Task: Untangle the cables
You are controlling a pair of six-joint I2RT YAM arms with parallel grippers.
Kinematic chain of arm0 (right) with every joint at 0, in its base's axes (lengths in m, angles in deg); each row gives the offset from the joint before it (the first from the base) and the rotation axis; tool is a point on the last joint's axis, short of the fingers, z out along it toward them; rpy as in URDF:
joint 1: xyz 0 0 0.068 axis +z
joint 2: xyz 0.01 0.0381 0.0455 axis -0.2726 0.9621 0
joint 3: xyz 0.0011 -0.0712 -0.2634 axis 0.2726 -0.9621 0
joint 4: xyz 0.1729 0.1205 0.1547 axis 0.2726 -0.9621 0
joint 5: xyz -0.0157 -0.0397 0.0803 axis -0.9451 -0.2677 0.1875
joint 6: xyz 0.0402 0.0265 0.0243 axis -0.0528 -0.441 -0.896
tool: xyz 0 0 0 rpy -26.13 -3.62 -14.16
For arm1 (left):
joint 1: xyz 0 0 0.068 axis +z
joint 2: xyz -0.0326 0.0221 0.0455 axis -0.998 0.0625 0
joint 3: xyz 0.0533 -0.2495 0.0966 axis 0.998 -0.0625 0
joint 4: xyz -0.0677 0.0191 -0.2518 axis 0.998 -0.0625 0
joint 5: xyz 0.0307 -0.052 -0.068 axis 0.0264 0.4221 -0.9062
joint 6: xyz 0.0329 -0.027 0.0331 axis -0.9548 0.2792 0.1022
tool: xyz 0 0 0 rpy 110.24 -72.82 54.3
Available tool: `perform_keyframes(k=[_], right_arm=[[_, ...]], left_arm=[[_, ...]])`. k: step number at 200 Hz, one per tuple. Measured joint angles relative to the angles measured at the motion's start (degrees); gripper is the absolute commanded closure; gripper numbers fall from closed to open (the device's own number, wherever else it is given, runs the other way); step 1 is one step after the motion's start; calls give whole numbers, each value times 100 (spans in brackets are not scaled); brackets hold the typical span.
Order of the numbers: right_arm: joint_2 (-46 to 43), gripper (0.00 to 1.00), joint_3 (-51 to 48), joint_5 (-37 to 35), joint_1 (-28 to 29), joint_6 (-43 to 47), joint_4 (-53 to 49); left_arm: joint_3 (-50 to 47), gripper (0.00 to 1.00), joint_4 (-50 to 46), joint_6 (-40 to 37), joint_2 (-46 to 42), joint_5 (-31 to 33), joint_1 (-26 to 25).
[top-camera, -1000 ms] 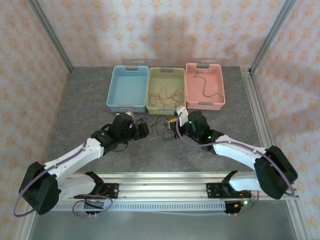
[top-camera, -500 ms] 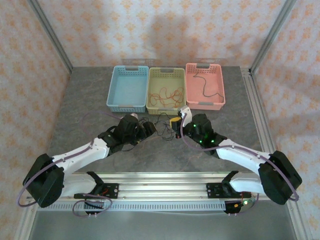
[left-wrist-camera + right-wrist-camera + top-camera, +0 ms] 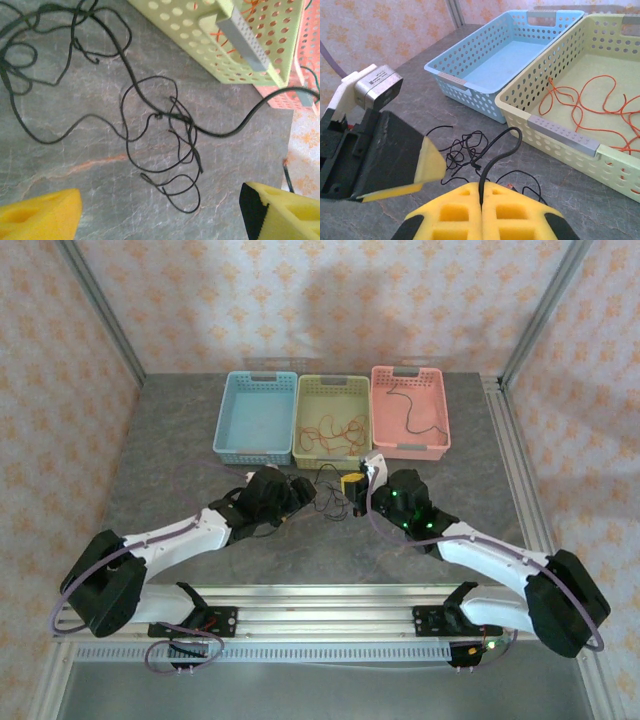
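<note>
My right claw [image 3: 481, 192] is clamped tight on one black cable [image 3: 482, 175], bottom centre of my right wrist view. My left claw [image 3: 160, 215] gapes wide and empty over the black tangle [image 3: 160, 120], which lies mid-frame on the table [image 3: 75, 165]. The orange cable [image 3: 580, 107] lies in the green basket [image 3: 560, 134] in the middle.

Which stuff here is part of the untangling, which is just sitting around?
In play: black cable tangle, left gripper open over it, right gripper shut on one strand.
Idle: orange cable in green basket, black wire in pink basket, blue basket.
</note>
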Motion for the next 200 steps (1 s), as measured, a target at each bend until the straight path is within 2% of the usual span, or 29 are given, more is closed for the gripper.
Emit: perform_keyframes(k=[34,52,83,99,150,185,196,200], right_arm=[[-214,100,-133,-4,0,2,105],[-289,100,-177,-7,0,0,160],[-404,100,-232,-72,0,2,195],[-487,100,-267,-129,0,2,208],[-697,100,-337,-389,0,4,234],[-756,100,-367,-542,0,7,256],[-761,100,-372,-560,0,7,260],[-761,100,-372,-560,0,7,262]], left_arm=[[179,27,-7,-39,192,162,57],[310,42,-4,-81,391,205,66],[472,59,-44,-264,621,308,63],[492,72,-87,-310,616,382,63],[529,100,-485,-610,433,667,63],[529,99,-813,-717,52,905,76],[529,76,-866,-754,-39,933,98],[529,65,-876,-782,-59,935,105]])
